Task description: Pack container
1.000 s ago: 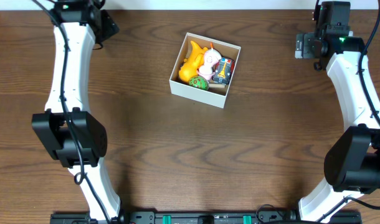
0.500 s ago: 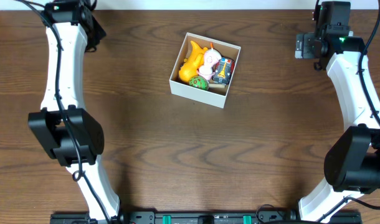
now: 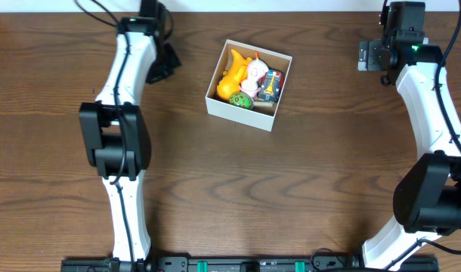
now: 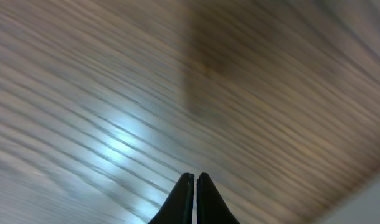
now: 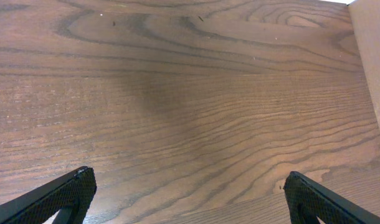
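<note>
Swinging in from the far side, the left arm (image 3: 129,72) now hangs close to the box, its wrist view smeared by the motion. Bare desk (image 3: 306,189) lies under both pairs of jaws. The right arm (image 3: 434,106) is parked well away, its jaws spread wide over nothing. The left jaws are pressed shut and empty. The box (image 3: 242,113) sits just right of them, far left of the right jaws. Inside it a yellow toy (image 3: 232,72), a pink toy (image 3: 253,74), a blue carton (image 3: 271,85) and a green egg (image 3: 240,99) are wedged together.
</note>
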{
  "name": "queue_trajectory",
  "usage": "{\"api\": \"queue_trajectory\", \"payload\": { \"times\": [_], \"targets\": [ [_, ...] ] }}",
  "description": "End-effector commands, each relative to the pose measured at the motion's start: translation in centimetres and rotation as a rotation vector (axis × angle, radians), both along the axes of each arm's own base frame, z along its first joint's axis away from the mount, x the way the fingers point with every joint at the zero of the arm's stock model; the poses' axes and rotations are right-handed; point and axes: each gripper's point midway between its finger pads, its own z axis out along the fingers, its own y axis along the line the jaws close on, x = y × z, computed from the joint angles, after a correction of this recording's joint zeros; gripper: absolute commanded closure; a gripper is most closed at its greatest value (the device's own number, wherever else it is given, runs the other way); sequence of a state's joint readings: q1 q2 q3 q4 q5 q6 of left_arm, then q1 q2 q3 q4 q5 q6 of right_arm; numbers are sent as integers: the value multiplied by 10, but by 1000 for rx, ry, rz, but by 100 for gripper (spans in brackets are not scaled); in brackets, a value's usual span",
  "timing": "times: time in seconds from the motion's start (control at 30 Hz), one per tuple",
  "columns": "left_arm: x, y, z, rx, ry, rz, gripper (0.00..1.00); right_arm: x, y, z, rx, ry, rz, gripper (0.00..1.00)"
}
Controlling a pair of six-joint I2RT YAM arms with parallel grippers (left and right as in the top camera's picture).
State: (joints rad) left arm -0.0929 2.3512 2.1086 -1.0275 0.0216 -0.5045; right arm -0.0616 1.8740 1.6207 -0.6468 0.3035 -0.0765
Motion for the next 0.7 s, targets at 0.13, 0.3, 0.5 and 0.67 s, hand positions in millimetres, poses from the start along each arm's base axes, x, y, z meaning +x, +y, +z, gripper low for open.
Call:
{"api": "queue_trajectory", "payload": {
  "times": [0.13, 0.3, 0.5, 0.67],
  "targets": [
    [-13, -58, 8, -107, 19, -96, 94, 2, -2, 5, 4, -17, -14, 1],
    [-22, -87, 8, -149, 39, -148, 94, 2, -2, 5, 4, -17, -14, 1],
    [-40, -103, 6, -155, 97, -177, 94, 2, -2, 5, 4, -17, -14, 1],
    [-56, -116, 7, -214, 157, -193, 94, 2, -2, 5, 4, -17, -14, 1]
  ]
}}
